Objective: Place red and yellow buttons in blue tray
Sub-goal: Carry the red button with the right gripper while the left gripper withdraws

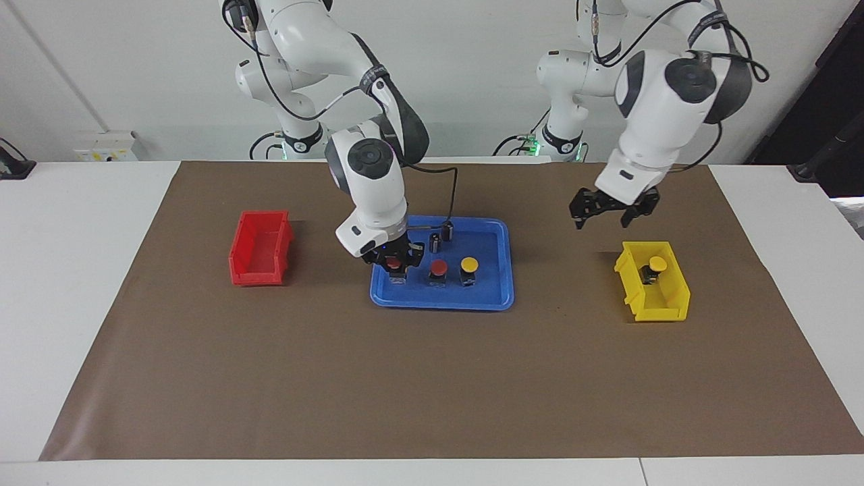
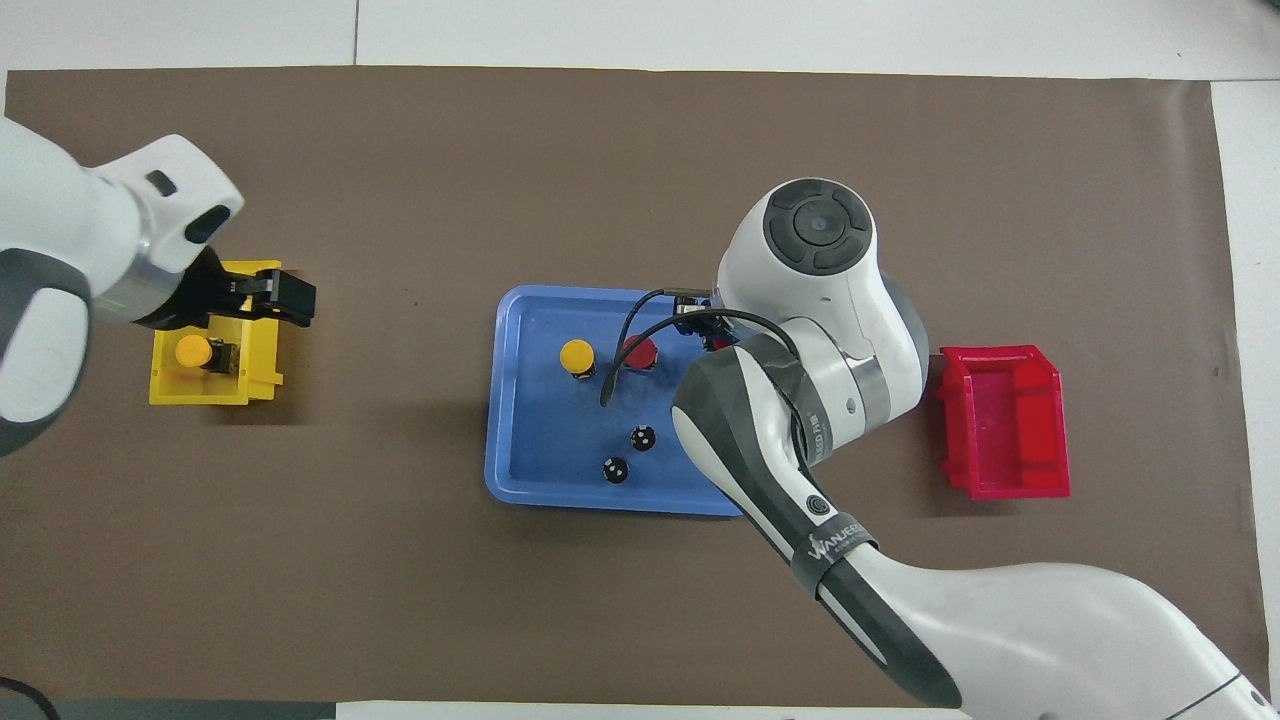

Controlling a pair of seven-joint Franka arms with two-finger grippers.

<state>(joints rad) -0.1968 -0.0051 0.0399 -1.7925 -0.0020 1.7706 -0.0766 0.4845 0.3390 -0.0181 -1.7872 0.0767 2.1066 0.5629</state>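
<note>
Centrally on the brown mat (image 1: 432, 378), the blue tray (image 1: 489, 297) holds a free-standing red button (image 1: 438, 268), a yellow button (image 1: 468, 265) beside it, and two dark capless cylinders (image 2: 628, 453) nearer the robots; the right gripper (image 1: 395, 263) is low in the tray's corner toward the right arm's end, fingers pinching a second red button (image 1: 393, 261); the red bin (image 1: 260, 256) is empty; the yellow bin (image 1: 651, 290) holds the other yellow button (image 1: 656, 264); the left gripper (image 1: 611, 209) hangs above the bin's nearer rim, fingers spread; four buttons, two bins; open mat surrounds the tray.

A red bin (image 1: 260, 248), a yellow bin (image 1: 653, 291), 2 dark cylinders (image 2: 628, 453).
</note>
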